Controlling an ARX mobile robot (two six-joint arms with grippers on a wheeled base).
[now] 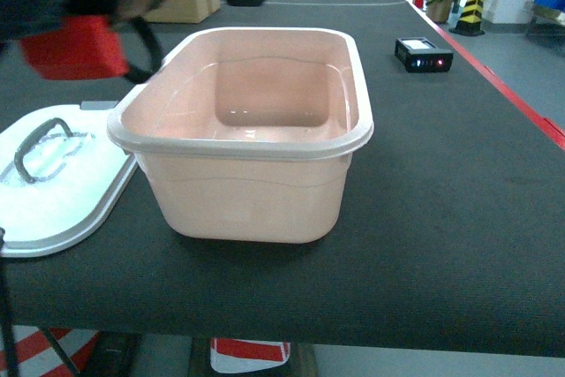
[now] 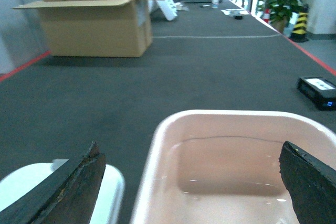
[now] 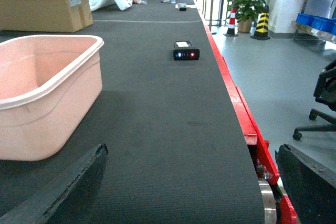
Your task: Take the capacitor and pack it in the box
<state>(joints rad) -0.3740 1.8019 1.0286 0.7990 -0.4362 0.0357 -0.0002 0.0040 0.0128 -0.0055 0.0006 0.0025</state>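
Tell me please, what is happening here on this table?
A two-arm robot is set to pack a capacitor into the pink box, which stands open and looks empty. Its white lid lies beside it on the black table. The left tool hovers open over the box; the right tool is open above bare table. No capacitor is visible.

One box [image 1: 247, 183], one lid [image 1: 62, 187], one cardboard carton [image 2: 94, 22], one black device [image 1: 424, 53]
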